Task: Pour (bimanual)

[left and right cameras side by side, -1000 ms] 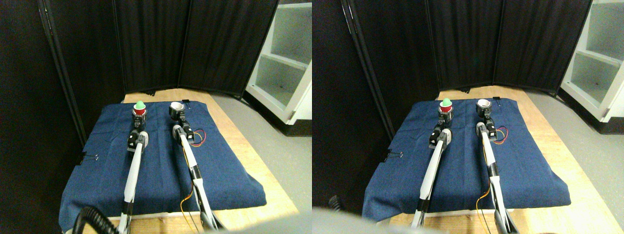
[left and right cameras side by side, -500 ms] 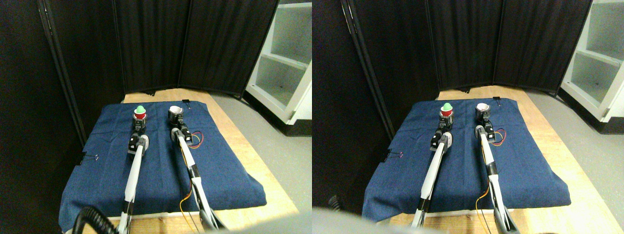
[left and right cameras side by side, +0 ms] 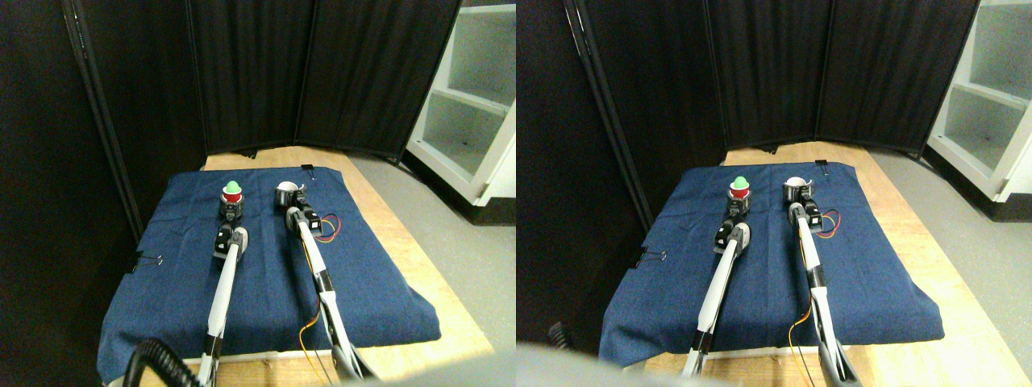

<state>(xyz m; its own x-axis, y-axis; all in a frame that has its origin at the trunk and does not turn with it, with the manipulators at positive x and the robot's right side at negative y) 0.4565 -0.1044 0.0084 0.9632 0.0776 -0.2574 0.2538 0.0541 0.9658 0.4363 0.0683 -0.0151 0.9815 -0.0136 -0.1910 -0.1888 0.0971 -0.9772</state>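
A small red cup (left and right cameras side by side: 231, 196) with a green ball (left and right cameras side by side: 232, 186) sitting in its mouth is at the far middle of the blue cloth (left and right cameras side by side: 161, 234). My left gripper (left and right cameras side by side: 231, 208) is shut on it from the near side. Just to its right is a silver cup (left and right cameras side by side: 285, 194) with a pale inside, tilted a little toward the red cup, and my right gripper (left and right cameras side by side: 291, 208) is shut on it. The two cups stay a short gap apart. I cannot tell whether they rest on the cloth.
The cloth covers a wooden table (left and right cameras side by side: 403, 266) and is held by binder clips (left and right cameras side by side: 147, 260) at its left and far edges. Black folding screens (left and right cameras side by side: 322, 72) close the back and left. A white shelf unit (left and right cameras side by side: 472, 105) stands at the right. Coloured wires (left and right cameras side by side: 326, 228) loop beside the right arm.
Both grippers have come lower in the picture and nearer, each with its cup. The silver cup now leans slightly left.
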